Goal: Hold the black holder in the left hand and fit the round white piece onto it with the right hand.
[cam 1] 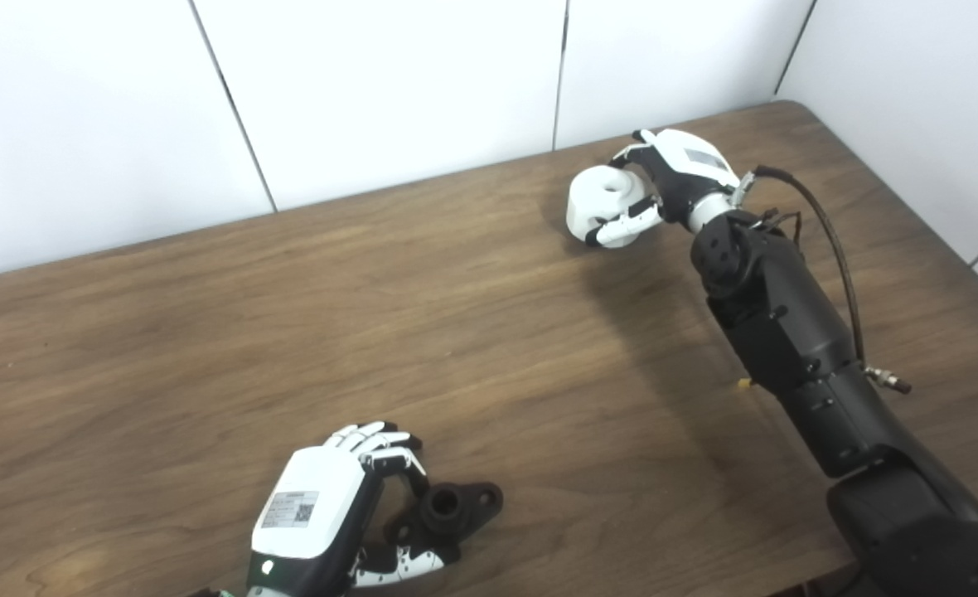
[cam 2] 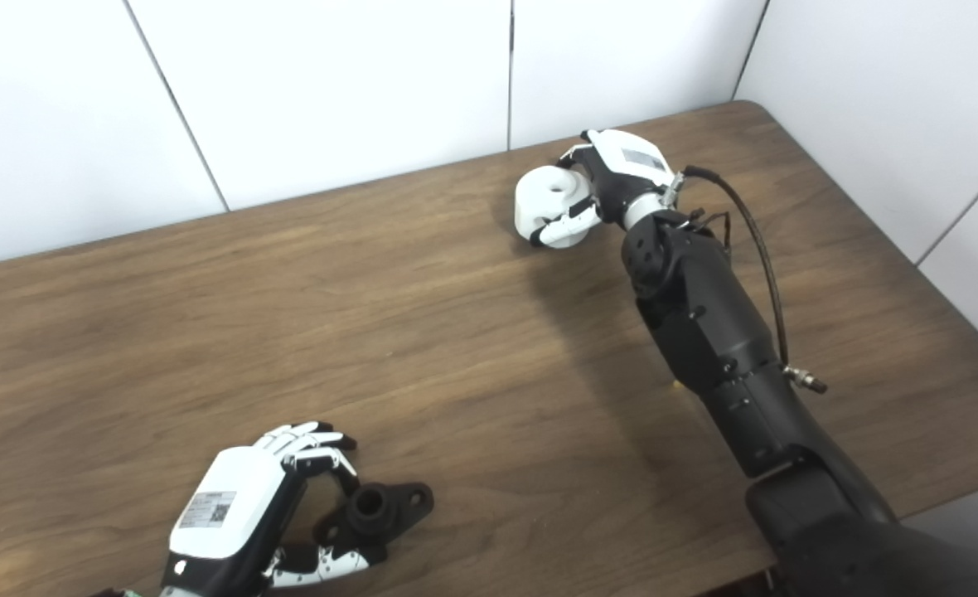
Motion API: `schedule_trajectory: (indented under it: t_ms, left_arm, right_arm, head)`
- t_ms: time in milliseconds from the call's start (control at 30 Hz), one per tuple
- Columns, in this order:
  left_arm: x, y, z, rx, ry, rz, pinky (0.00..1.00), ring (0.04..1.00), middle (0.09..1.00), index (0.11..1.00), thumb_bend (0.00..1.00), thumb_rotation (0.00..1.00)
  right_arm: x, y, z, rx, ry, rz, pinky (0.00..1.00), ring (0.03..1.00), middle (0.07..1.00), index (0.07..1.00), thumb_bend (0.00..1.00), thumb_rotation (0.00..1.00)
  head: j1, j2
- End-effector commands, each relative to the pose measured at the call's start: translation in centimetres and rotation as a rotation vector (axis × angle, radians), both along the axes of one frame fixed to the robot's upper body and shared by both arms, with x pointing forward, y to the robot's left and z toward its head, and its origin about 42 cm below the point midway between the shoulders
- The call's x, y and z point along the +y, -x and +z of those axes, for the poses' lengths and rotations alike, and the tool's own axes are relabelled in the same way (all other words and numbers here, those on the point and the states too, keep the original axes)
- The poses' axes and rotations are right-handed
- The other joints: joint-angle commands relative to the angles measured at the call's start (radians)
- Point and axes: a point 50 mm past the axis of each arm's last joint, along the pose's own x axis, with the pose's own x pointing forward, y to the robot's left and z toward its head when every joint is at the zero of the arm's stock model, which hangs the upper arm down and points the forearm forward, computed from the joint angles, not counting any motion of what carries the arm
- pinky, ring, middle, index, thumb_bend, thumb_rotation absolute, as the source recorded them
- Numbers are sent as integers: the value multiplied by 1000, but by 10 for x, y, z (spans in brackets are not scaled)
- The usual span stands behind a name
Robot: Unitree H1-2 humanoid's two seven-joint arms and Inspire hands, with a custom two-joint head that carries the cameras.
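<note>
A brown wood-grain table (cam 1: 290,315) stands against a white panelled wall (cam 1: 389,91), and both arms reach over it from the near edge. At the near left, the left hand (cam 1: 331,506), white-backed with black and white fingers, curls around a black plastic holder (cam 1: 456,506) with a raised round socket and flat ears; its fingers (cam 1: 373,439) arch over the far side of the holder and the thumb lies along the near side, so the hand is closed on the holder, which rests on or just above the tabletop. Far across the table, near the back right corner, the right hand (cam 2: 601,186) at the end of a long black forearm (cam 2: 704,332) is wrapped around a round white plastic piece (cam 2: 543,203) with a hole in its top face; the thumb presses its near side and the fingers hook over its far side. The white piece sits low at the tabletop, well apart from the black holder. A dark cable (cam 2: 754,257) loops along the right forearm.
</note>
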Motion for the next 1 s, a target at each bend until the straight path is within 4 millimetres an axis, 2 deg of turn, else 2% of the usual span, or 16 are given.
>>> schedule_trajectory:
  t_ms: [0, 967]
  left_arm:
    - [15, 8, -14, 84, -74, 36, 851, 848, 761, 486, 521, 49]
    - [16, 9, -11, 79, -71, 33, 843, 842, 756, 485, 522, 49]
  right_arm:
    - [-6, -8, 30, -87, 40, -10, 892, 1000, 982, 751, 772, 365]
    - [-6, -9, 36, -107, 46, -5, 886, 993, 962, 693, 746, 342]
  head:
    - [-1, 1]
    - [-7, 17]
